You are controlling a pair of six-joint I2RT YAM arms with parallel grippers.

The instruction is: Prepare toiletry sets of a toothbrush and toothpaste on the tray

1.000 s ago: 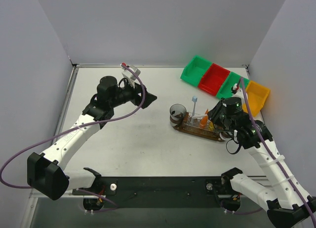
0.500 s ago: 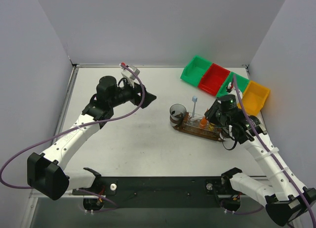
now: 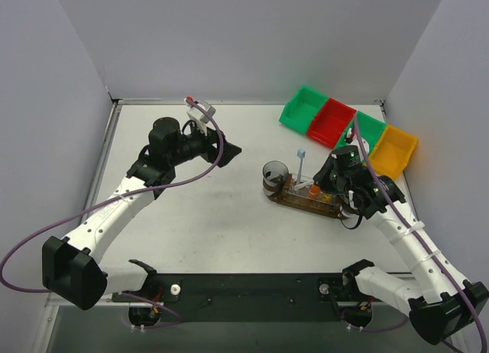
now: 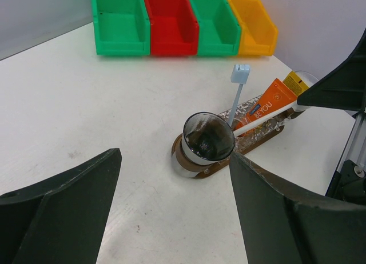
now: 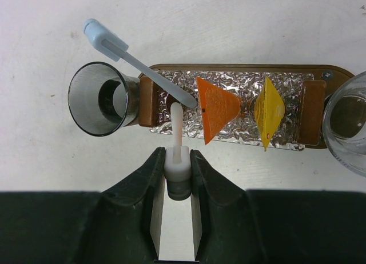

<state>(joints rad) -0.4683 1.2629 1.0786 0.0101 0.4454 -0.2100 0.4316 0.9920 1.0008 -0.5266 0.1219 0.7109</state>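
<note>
Over the white table [image 3: 229, 215], right claw [image 5: 177, 155] clamps a white toothbrush [image 5: 176, 126]; left claw [image 4: 174, 155] hangs wide apart.

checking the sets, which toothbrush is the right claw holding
The white toothbrush pinched in the right claw, not the blue-headed toothbrush leaning up from the tray.

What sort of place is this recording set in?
Likely a robot lab workcell, not a bathroom: plain grey walls box in a white table, with coloured parts bins at its back right.
</note>
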